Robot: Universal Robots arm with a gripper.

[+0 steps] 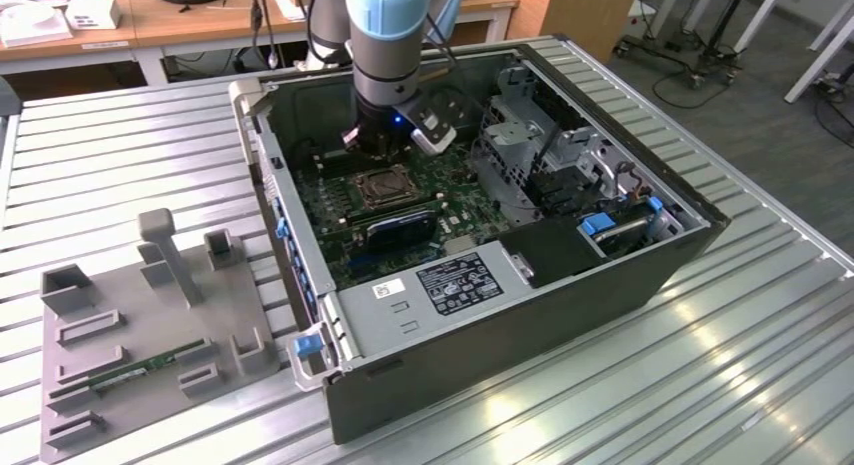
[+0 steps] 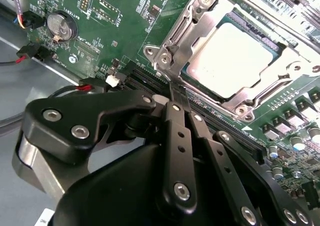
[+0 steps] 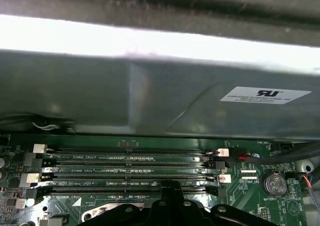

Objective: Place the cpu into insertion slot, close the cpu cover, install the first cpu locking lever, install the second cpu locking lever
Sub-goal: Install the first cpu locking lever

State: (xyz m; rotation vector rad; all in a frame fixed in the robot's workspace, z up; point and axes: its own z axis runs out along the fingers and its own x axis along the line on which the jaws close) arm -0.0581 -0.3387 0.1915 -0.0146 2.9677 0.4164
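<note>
On the ribbed metal table (image 1: 747, 365) an open computer case (image 1: 534, 315) lies on its side, with a grey holder tray (image 1: 120, 385) beside it at the exterior view's left. Down in the case the robot arm (image 1: 387, 45) reaches to the green motherboard (image 1: 334, 200), its pincer (image 1: 378, 145) low over the board just beyond the socket. Seen in the second wrist view, the pincer (image 2: 175, 93) has its black fingers (image 2: 177, 131) drawn together to a narrow tip, nothing visibly between them, and that tip sits at the silvery edge of the socket frame, next to the long memory slots (image 3: 125, 168). The cpu (image 2: 235, 58), with its dull pale metal top, lies flat in the insertion slot (image 1: 378, 190). The cpu cover (image 2: 187, 26) is down around it, its cut-out showing the chip's top. A round coin battery (image 2: 62, 26) sits on the board well apart from the socket.
</note>
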